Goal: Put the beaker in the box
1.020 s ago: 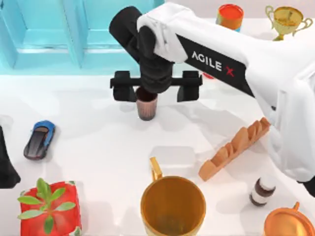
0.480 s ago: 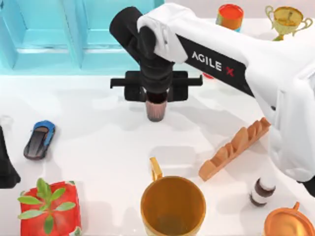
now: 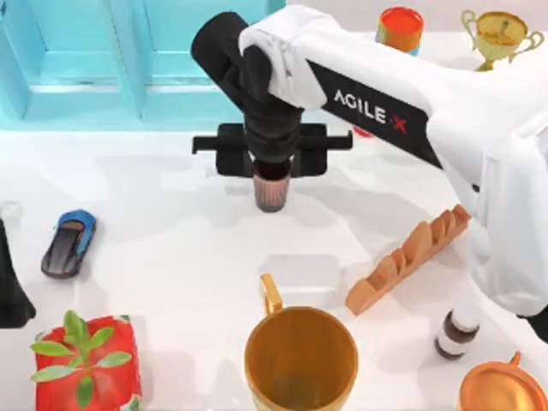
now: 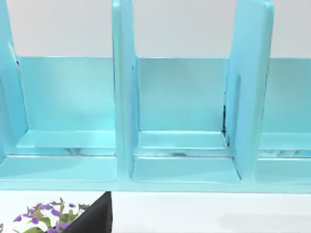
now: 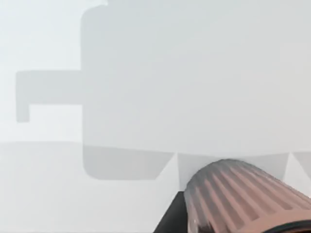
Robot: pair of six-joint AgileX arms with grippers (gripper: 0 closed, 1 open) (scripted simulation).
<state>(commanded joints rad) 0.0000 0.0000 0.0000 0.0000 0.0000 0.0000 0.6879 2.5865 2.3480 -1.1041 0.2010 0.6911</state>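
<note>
The beaker [image 3: 271, 193], a small brown ribbed cup, stands on the white table just in front of the turquoise box [image 3: 86, 86]. My right gripper [image 3: 272, 169] comes down over it from above and is shut on its rim. In the right wrist view the beaker [image 5: 243, 194] shows close up, with a dark finger [image 5: 171, 221] against its side. The box [image 4: 180, 121] has several open compartments, seen in the left wrist view. My left gripper [image 3: 8, 287] is parked at the table's left edge.
A large golden mug [image 3: 300, 355] stands at the front middle, and a bread loaf [image 3: 409, 259] lies to its right. A blue toy car [image 3: 68, 244] and a red plant pot [image 3: 86, 364] are at the left. A small bottle [image 3: 456, 332], orange can [image 3: 400, 27] and trophy [image 3: 499, 34] are at the right.
The right gripper's fingers have come together on the beaker, which shifted slightly to the right. Over the last half second nothing has moved.
</note>
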